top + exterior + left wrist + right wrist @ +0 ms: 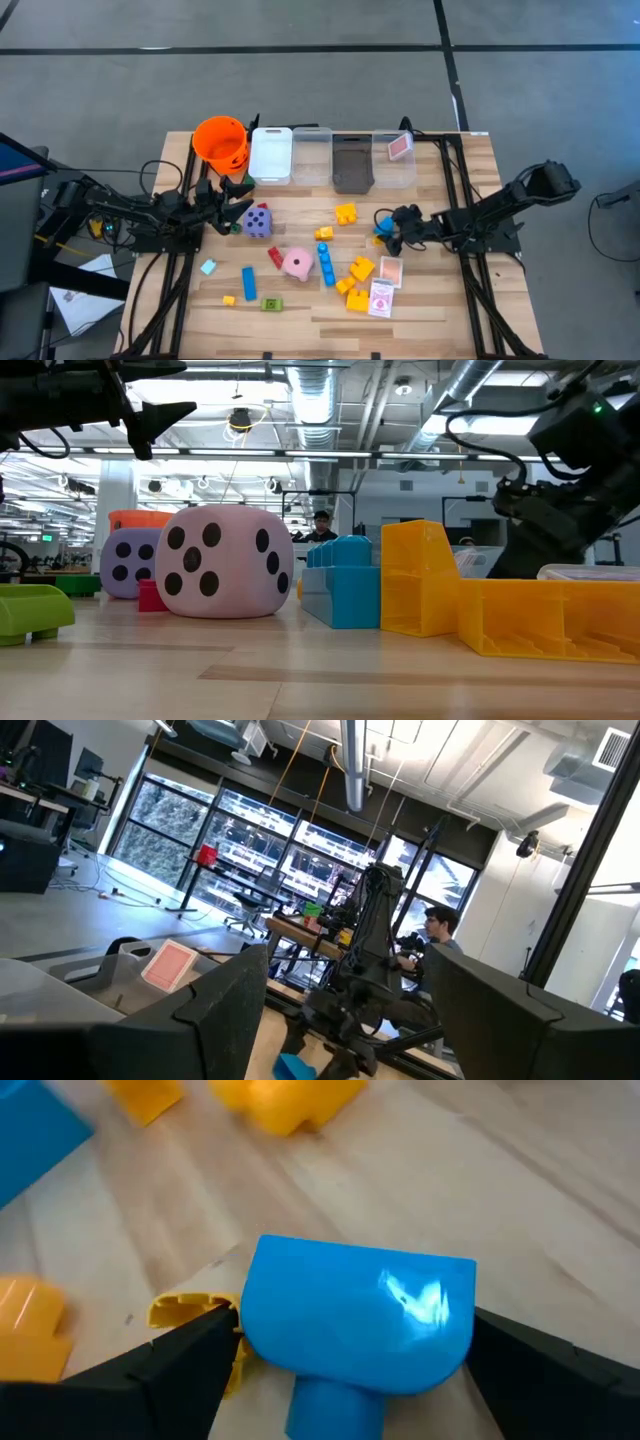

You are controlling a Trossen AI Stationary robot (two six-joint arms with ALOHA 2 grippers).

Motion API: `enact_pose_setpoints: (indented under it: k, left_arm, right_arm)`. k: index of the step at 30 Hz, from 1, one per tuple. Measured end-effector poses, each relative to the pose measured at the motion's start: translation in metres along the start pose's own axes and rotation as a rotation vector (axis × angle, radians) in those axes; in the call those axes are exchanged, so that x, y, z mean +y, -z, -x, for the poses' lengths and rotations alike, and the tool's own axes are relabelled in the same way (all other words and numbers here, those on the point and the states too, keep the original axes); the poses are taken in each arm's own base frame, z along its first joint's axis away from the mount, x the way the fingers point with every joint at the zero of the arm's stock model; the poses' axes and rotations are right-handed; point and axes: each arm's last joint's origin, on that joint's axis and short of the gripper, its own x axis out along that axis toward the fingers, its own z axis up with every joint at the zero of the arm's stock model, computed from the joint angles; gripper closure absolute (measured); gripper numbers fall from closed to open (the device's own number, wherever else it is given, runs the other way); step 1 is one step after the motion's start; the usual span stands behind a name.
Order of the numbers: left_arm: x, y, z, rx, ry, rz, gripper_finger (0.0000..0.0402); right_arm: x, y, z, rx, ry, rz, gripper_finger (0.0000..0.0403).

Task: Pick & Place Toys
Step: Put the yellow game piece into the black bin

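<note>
Fingers of my right gripper (345, 1370) are standing spread on either side of a blue block (360, 1315), which is lying on the table (440, 300) near yellow blocks (346, 212). I'm hovering the left gripper (228, 190), also parted and empty, beside the purple die (257, 221) and the orange bucket (220, 140).

A: Where is the left arm?
B: It reaches in from the table's left edge, raised off the table, and the left gripper (228, 203) has its fingers (215, 1010) spread, with nothing between them.
A: And the right arm?
B: It stretches in from the right and angles down, with the right gripper (385, 230) low over the table, jaws wide apart.
</note>
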Motion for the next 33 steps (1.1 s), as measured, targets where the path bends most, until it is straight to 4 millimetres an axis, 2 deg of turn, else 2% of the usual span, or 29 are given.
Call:
enact_pose_setpoints:
  k: [9,33]
  left_arm:
    - [0.0,0.0,0.0,0.0,0.0,0.0,0.0137]
    - [0.0,0.0,0.0,0.0,0.0,0.0,0.0137]
  right_arm:
    - [-0.0073,-0.0058,-0.0036,-0.016,0.043,-0.071,0.0049]
    - [-0.0066,-0.005,-0.0035,0.001,0.026,-0.024,0.0092]
